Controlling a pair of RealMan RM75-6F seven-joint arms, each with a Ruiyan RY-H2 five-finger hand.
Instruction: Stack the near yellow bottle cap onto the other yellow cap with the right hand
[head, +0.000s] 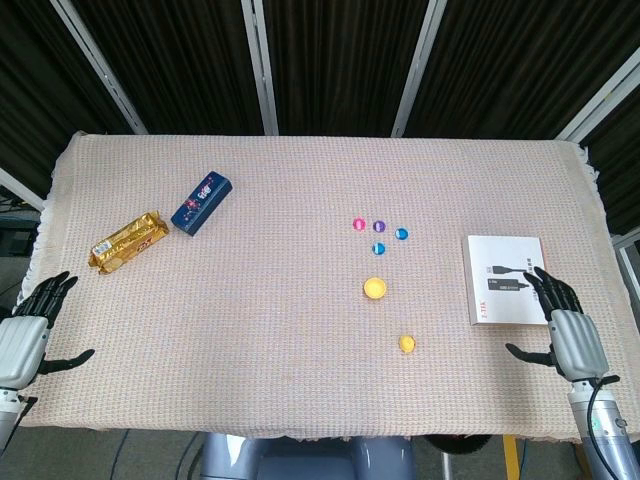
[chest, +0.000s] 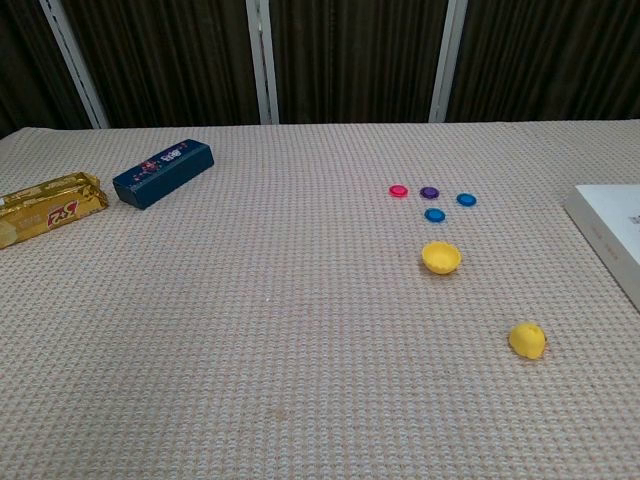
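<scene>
The near yellow cap (head: 407, 344) (chest: 527, 340) lies on the cloth toward the front right. The other yellow cap (head: 375, 289) (chest: 441, 257) sits a short way behind it and to the left, open side up. My right hand (head: 566, 325) hovers at the table's right front with its fingers spread, holding nothing, well to the right of both caps. At the left front edge my left hand (head: 30, 325) is open too and holds nothing. Neither hand shows in the chest view.
Several small caps in pink (head: 360, 224), purple (head: 379, 226) and blue (head: 402, 234) lie behind the yellow ones. A white box (head: 505, 279) lies under the right hand's fingertips. A blue box (head: 202, 202) and a gold snack pack (head: 128, 241) lie far left.
</scene>
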